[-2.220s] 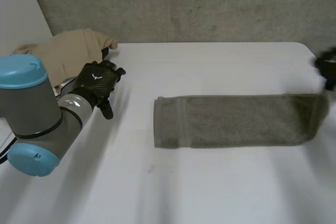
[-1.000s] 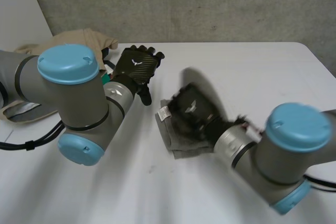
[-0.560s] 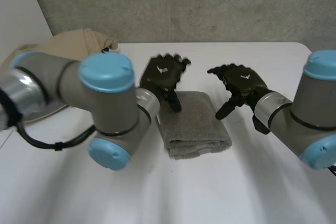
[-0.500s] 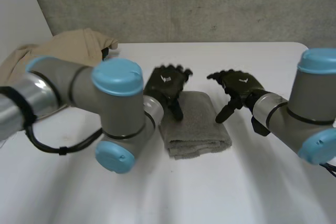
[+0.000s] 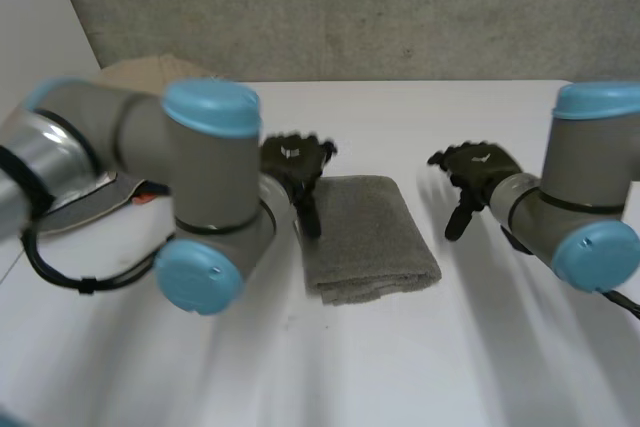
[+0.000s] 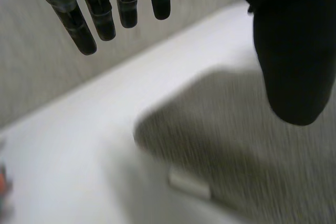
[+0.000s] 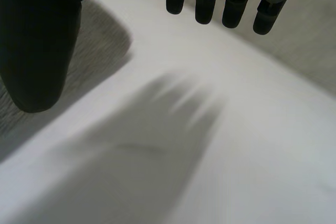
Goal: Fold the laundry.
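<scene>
A grey towel (image 5: 368,235) lies folded into a small thick rectangle in the middle of the white table (image 5: 400,367). My left hand (image 5: 295,162) hovers at the towel's left far corner, fingers straight and open, holding nothing. From the left wrist, the towel (image 6: 247,140) lies under the thumb, with a small white label (image 6: 190,183) at its edge. My right hand (image 5: 478,172) hangs open to the right of the towel, apart from it. In the right wrist view the towel's corner (image 7: 97,56) lies beside the thumb, the fingers (image 7: 203,3) straight over bare table.
A heap of beige laundry (image 5: 140,72) lies at the table's far left, mostly hidden behind my left arm (image 5: 200,197). A grey wall (image 5: 350,7) runs along the table's far edge. My right arm (image 5: 590,207) stands at the right side.
The long towel strip was folded over by my right hand into a short rectangle. That hand then let go and pulled away to the right. My left hand came down to the towel's left edge.
</scene>
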